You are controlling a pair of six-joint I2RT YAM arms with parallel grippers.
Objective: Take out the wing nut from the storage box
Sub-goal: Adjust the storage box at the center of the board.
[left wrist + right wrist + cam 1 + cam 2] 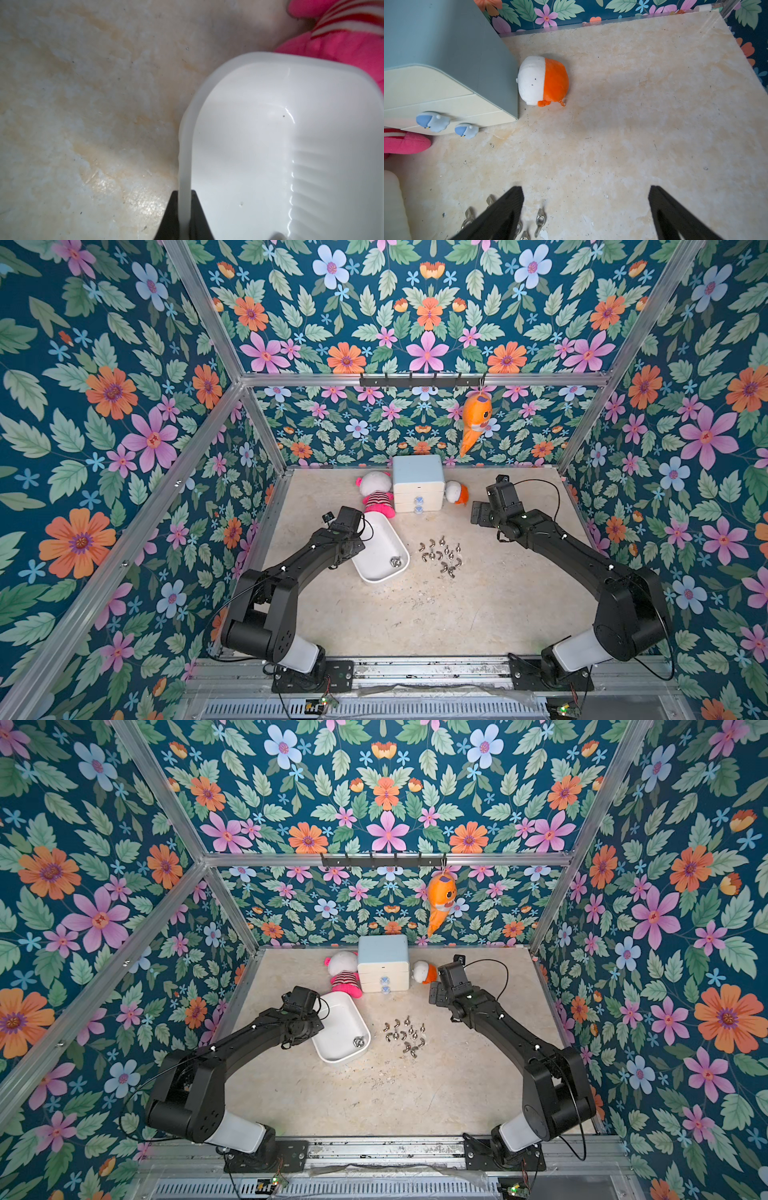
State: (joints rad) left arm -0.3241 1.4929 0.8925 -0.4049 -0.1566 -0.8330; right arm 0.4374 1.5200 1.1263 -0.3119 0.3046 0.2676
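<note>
Gripped rim of shallow white rectangular plastic storage box [249,145], containing a small silver metal wing nut [394,561], with left gripper [184,193]; held right gripper [585,191] spread apart.

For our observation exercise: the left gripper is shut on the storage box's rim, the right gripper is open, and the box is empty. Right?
The storage box is not empty: both top views show a wing nut lying inside it. The rest stands: the left gripper is shut on its rim, and the right gripper is open.
</note>
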